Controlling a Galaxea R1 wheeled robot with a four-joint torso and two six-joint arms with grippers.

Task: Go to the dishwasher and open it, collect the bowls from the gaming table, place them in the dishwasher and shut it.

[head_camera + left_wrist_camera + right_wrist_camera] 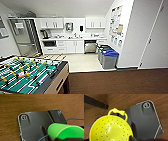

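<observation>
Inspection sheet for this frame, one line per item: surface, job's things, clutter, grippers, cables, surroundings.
Surface: brown carpet near the robot, pale floor in the kitchenette beyond.
Job's things: stainless dishwasher under the counter, door shut; green bowl close at the left wrist; yellow perforated bowl with a loop handle close at the right wrist.
Clutter: nothing seen on the floor.
Grippers: fingers not made out in either wrist view.
Cables: thin blue cable beside the green bowl.
Surroundings: foosball table, blue-lidded bins, white cabinets, posters on the wall.
</observation>
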